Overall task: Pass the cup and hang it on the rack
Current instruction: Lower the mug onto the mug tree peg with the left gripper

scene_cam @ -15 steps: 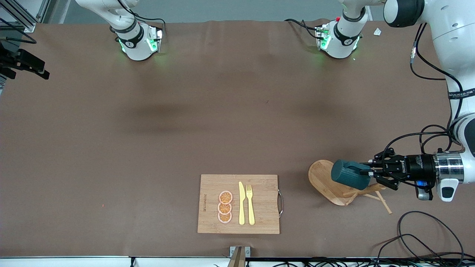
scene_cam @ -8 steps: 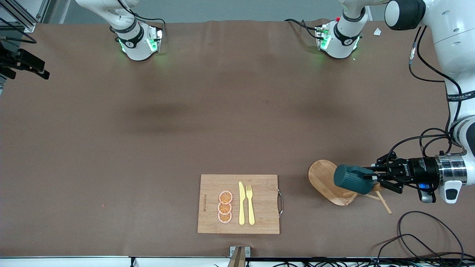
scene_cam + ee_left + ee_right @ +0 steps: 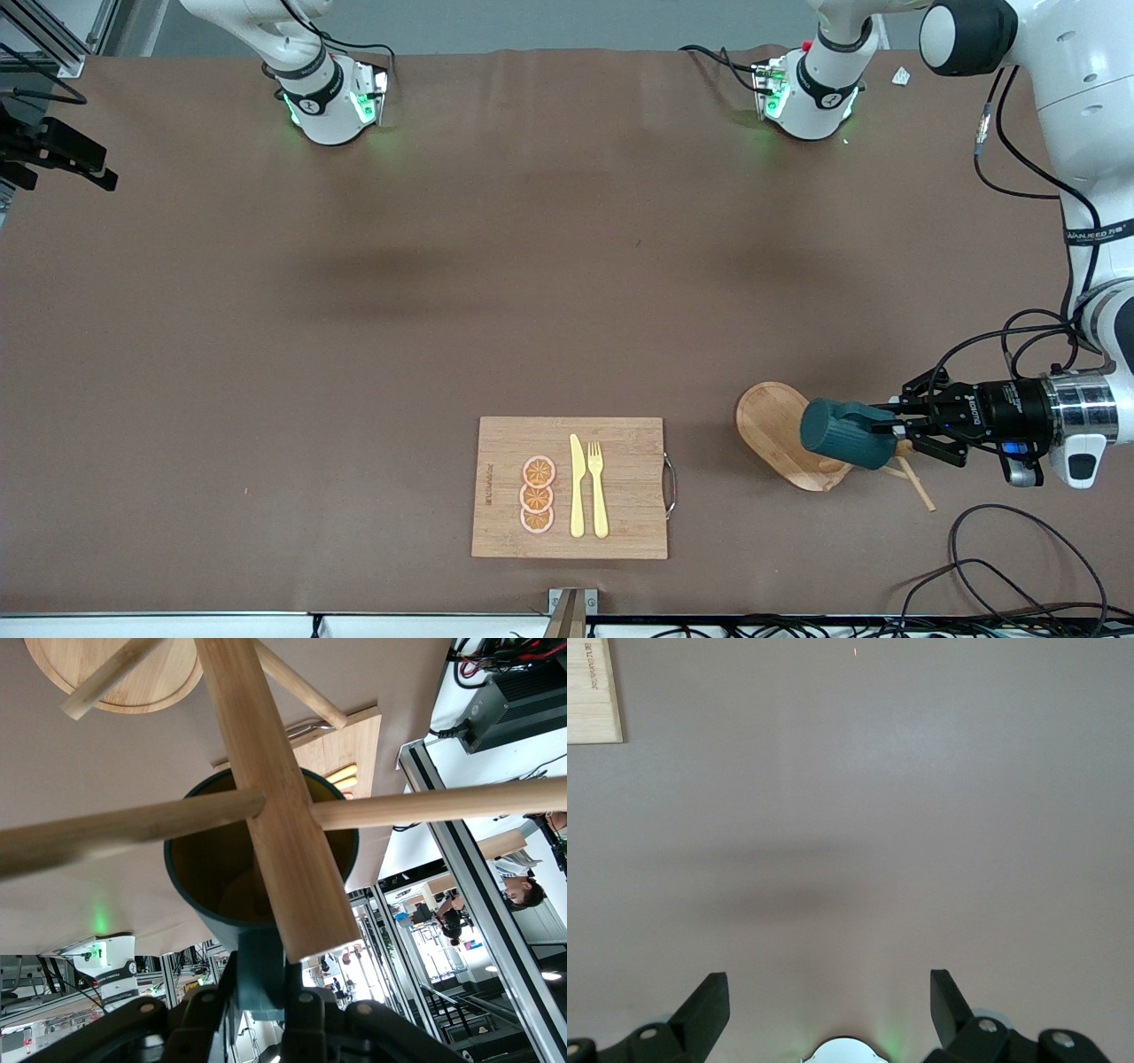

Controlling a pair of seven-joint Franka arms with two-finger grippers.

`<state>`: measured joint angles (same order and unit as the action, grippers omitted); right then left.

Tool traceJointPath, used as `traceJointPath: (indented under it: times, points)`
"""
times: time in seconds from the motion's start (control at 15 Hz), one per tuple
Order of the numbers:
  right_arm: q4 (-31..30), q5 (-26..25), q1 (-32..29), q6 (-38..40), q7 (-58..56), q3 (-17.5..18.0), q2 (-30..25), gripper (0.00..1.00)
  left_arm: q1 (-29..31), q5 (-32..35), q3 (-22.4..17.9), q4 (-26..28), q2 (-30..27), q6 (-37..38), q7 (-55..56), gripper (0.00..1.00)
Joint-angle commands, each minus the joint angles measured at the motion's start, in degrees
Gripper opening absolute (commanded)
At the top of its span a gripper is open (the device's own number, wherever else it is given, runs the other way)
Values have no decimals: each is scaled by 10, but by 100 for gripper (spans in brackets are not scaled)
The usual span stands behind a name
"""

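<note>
Cup [image 3: 842, 433]: we see it lying sideways in the air over the rack's oval base, its yellow mouth turned toward the post in the left wrist view.
Left gripper [image 3: 895, 428]: we have it clamped on the cup's small handle, the arm reaching in from the left arm's end of the table.
Rack [image 3: 780, 425]: it stands near the left arm's end of the table, beside the cutting board [image 3: 567, 487]; post and pegs cross right in front of the cup's mouth.
Change: over the last second we have watched the cup sink lower and slide slightly toward the post, with the grip unchanged.
Meaning: we judge the pass done and the hanging under way; the cup is already hooked on the rack and about to be released.
Right gripper [image 3: 830, 997]: its fingers are spread wide with nothing between them, over bare table; this arm waits.
Risk: we think the cup could come off the rack at release.
</note>
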<state>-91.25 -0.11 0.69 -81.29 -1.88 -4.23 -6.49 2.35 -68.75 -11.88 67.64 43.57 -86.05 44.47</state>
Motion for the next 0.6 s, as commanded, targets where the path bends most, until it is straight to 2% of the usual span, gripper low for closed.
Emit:
traceJointPath:
  times: [0.0,0.07,0.2,0.33,0.4,0.53]
  points:
    - [-11,7,-10,-5,-8,7,-14,100,4,-27,3,-8,10,-3,-4,19]
    - [-11,7,-10,-5,-8,7,-14,100,4,-30,3,-9,12,-3,-4,29]
    - [-11,6,-10,-5,-8,7,-14,100,4,-31,3,-9,12,-15,4,64]
    - [-11,7,-10,-5,-8,7,-14,100,3,-31,4,-11,9,-17,6,95]
    - [-11,7,-10,-5,-8,7,-14,100,4,-31,4,-12,6,-17,8,100]
    - [-11,7,-10,-5,-8,7,-14,100,5,-31,6,-15,-1,-16,29,100]
